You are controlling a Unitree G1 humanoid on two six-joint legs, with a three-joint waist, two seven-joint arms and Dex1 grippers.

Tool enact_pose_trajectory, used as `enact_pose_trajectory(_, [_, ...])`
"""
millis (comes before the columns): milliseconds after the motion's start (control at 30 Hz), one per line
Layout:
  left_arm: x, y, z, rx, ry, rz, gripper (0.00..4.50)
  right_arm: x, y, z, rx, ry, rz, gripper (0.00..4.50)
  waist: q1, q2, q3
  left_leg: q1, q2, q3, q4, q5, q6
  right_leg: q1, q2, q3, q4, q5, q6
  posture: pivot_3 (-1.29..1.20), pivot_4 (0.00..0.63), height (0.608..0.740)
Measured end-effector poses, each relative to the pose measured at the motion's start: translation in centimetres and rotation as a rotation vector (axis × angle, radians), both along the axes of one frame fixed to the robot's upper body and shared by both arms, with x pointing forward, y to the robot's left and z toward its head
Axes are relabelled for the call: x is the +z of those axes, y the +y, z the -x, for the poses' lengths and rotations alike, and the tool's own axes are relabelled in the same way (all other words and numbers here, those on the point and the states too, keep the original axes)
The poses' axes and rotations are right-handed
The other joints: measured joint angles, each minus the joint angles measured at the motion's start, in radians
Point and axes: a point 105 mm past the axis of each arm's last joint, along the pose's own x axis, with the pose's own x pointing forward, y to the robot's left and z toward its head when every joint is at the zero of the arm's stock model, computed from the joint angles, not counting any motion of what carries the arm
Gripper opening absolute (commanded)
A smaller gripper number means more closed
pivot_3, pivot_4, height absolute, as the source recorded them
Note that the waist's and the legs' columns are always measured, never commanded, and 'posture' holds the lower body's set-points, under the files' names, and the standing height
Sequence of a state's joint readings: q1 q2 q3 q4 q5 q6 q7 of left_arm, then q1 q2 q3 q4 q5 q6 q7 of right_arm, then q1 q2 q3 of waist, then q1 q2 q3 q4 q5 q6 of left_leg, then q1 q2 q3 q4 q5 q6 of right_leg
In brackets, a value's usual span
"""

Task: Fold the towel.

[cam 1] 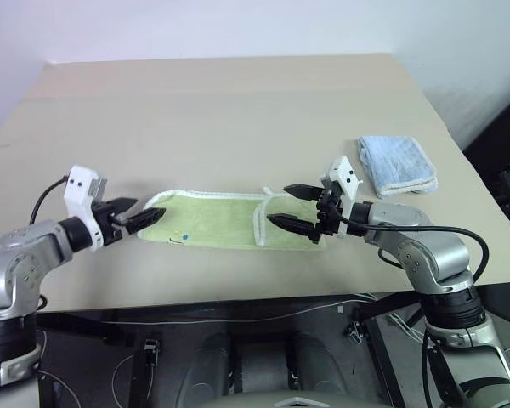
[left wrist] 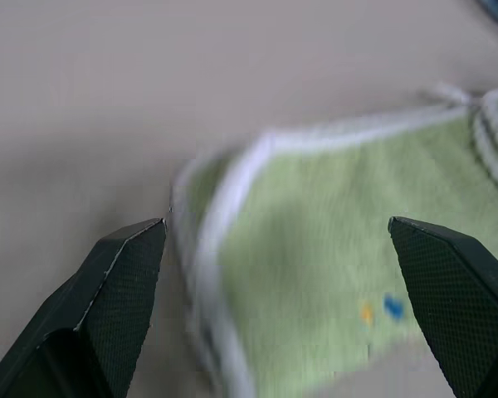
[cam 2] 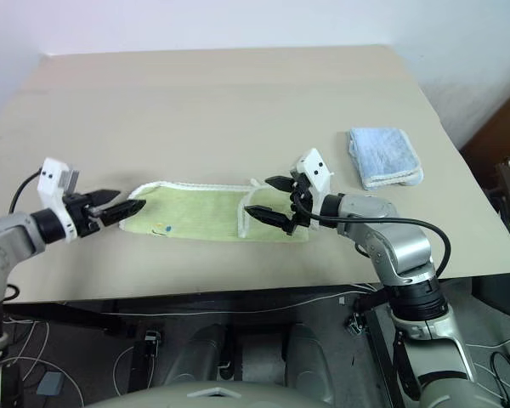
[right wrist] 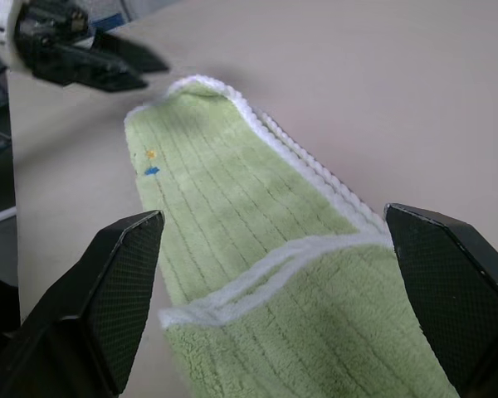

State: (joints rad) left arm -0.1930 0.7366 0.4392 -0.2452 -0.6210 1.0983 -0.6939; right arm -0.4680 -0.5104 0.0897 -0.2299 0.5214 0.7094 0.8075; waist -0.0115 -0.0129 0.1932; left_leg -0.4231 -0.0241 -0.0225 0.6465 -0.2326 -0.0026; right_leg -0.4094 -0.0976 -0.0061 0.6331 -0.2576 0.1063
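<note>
Towel (cam 1: 225, 219) — head views: lying near the front edge of the surface (cam 1: 238, 110) as a long narrow strip, one end already lapping over; further folding is remaining. Left end effector (cam 1: 140, 214) and right end effector (cam 1: 293, 206) are hovering spread, holding nothing. Wrist views — fingers are gaping wide over the green cloth.
</note>
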Motion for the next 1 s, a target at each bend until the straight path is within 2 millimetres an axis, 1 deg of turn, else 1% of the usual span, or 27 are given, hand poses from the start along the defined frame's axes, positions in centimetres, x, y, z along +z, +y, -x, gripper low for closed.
enact_pose_trajectory(100, [-0.5, 0.6, 1.5, 0.056, 0.114, 0.021, 4.5, 0.1, -0.1, 0.0, 0.016, -0.012, 0.011, 4.48, 0.001, 0.0, 0.0, 0.0, 0.0, 0.0, 0.0, 0.0, 0.0, 0.0, 0.0, 0.0, 0.0, 0.0, 0.0, 0.0, 0.15, 0.74])
enact_pose_trajectory(200, [-0.3, 0.6, 2.8, 0.093, 0.177, 0.105, 4.5, -0.1, -0.5, -0.4, 0.01, -0.008, 0.02, 4.48, 0.0, 0.0, 0.0, 0.0, 0.0, 0.0, 0.0, 0.0, 0.0, 0.0, 0.0, 0.0, 0.0, 0.0, 0.0, 0.0, 0.15, 0.74])
enact_pose_trajectory(300, [-0.7, 0.2, 3.1, 0.129, 0.222, 0.183, 4.5, -0.2, -0.7, -0.7, 0.005, -0.009, 0.024, 4.48, 0.0, 0.0, 0.0, 0.0, 0.0, 0.0, 0.0, 0.0, 0.0, 0.0, 0.0, 0.0, 0.0, 0.0, -0.001, 0.0, 0.15, 0.74])
enact_pose_trajectory(367, [-1.4, 0.2, 3.1, 0.166, 0.248, 0.2, 4.5, -0.1, -0.7, -0.9, 0.0, -0.017, 0.026, 4.48, 0.0, 0.0, 0.0, 0.0, 0.0, 0.0, 0.0, 0.0, -0.001, 0.0, 0.0, 0.0, 0.0, 0.0, 0.0, 0.0, 0.15, 0.74])
enact_pose_trajectory(433, [-2.4, 0.2, 2.8, 0.212, 0.274, 0.228, 4.5, -0.3, -0.8, -1.1, -0.013, -0.02, 0.025, 4.48, 0.0, 0.0, 0.0, 0.0, 0.0, 0.0, 0.0, 0.0, -0.001, 0.0, 0.0, 0.0, 0.0, 0.0, -0.001, 0.0, 0.15, 0.74])
enact_pose_trajectory(600, [-2.4, 0.1, 1.7, 0.254, 0.266, 0.305, 4.5, -0.3, -0.7, -1.2, -0.027, -0.029, 0.025, 4.48, 0.006, 0.0, 0.0, 0.001, 0.0, 0.0, 0.0, 0.001, -0.002, 0.0, 0.0, 0.0, 0.0, 0.001, -0.002, 0.0, 0.15, 0.74])
enact_pose_trajectory(667, [-2.3, 0.1, 1.0, 0.274, 0.265, 0.357, 4.5, -0.4, -0.8, -1.4, -0.039, -0.032, 0.034, 4.48, 0.008, 0.0, 0.0, 0.001, -0.001, 0.0, 0.0, 0.001, -0.003, 0.001, 0.0, 0.0, 0.0, 0.002, -0.003, 0.0, 0.15, 0.74])
enact_pose_trajectory(833, [-2.3, -0.8, -0.5, 0.292, 0.27, 0.438, 4.5, -0.5, -0.9, -1.7, -0.053, -0.037, 0.04, 4.48, 0.024, 0.0, -0.001, 0.003, -0.001, 0.0, 0.0, 0.002, -0.004, 0.002, 0.001, 0.0, 0.0, 0.002, -0.004, 0.0, 0.15, 0.74])
enact_pose_trajectory(1000, [-2.4, -1.5, -1.0, 0.312, 0.272, 0.481, 4.5, -0.2, -0.8, -1.8, -0.058, -0.048, 0.045, 4.48, 0.031, 0.001, -0.001, 0.003, -0.002, 0.0, 0.001, 0.002, -0.004, 0.004, 0.0, 0.0, 0.0, 0.002, -0.004, 0.0, 0.15, 0.74])
